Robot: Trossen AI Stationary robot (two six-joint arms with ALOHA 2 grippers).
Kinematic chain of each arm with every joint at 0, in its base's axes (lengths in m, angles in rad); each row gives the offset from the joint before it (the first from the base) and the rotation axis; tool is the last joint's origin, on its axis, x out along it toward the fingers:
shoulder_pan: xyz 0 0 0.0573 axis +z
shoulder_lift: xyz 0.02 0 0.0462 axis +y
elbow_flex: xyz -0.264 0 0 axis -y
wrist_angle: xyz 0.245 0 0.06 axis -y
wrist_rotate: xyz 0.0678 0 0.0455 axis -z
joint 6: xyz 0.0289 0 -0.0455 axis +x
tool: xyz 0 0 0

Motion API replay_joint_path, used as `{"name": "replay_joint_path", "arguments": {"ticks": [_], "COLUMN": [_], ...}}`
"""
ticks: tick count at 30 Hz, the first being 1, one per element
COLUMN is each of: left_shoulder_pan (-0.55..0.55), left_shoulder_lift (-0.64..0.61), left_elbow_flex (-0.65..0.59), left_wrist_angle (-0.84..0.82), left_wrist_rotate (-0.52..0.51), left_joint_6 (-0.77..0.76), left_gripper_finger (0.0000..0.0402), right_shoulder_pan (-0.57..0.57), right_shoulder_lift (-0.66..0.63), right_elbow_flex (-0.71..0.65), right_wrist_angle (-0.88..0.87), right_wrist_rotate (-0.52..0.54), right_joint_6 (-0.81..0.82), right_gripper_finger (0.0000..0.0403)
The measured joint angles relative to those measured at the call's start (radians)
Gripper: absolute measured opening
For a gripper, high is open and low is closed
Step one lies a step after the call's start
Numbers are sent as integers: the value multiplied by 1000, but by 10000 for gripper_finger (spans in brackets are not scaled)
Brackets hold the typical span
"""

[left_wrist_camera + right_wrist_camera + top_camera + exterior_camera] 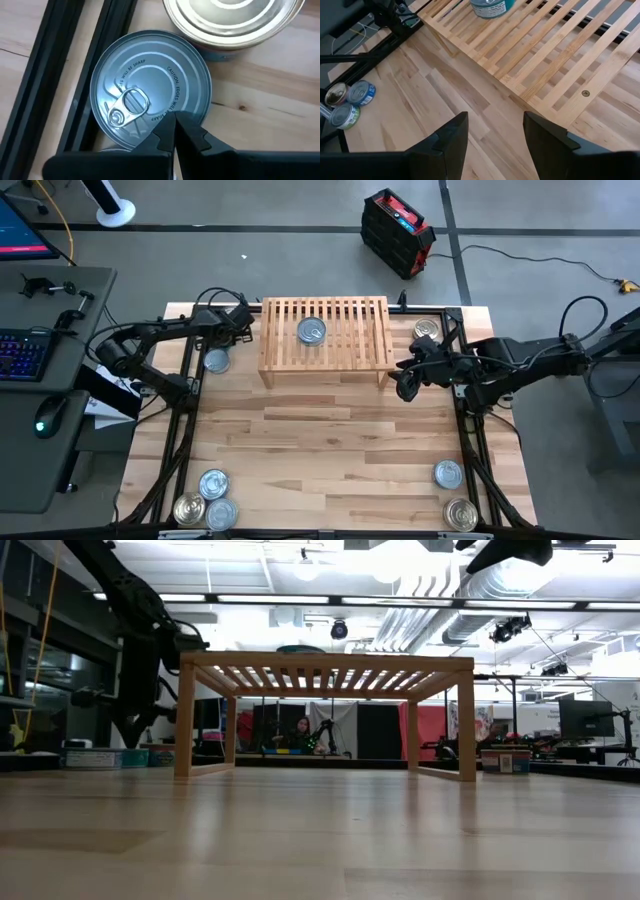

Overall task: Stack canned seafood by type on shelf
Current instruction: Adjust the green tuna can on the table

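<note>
We see the slatted pale-wood shelf [325, 340] w/ one flat round tin [311, 331] on top; other tins lie on the plank surface [320, 450]. Right claw [492, 137]: fingers apart, empty, beside shelf. Left claw [175, 131]: fingers together above a ring-pull tin [150, 90].

A slatted shelf [325, 340] and scattered tins [215, 483] sit on the wooden table [320, 450].
</note>
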Motion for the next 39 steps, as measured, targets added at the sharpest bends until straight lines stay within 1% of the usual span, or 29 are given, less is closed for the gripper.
{"name": "replay_joint_path", "arguments": {"ticks": [14,29,34,39], "left_shoulder_pan": [-22,-22,-22,-20], "left_shoulder_lift": [5,4,6,6], "left_elbow_flex": [2,4,45,122], "left_wrist_angle": [-23,-25,-43,-57], "left_wrist_rotate": [36,37,58,45], "left_joint_6": [100,103,129,137], "left_gripper_finger": [0,0,0,0], "right_shoulder_pan": [0,0,-2,-18], "right_shoulder_lift": [0,0,0,0], "right_elbow_flex": [0,0,0,0], "right_wrist_angle": [-1,0,0,-1], "right_wrist_rotate": [-1,-2,-1,31], "right_joint_6": [0,0,-1,26], "right_gripper_finger": [179,179,179,179]}}
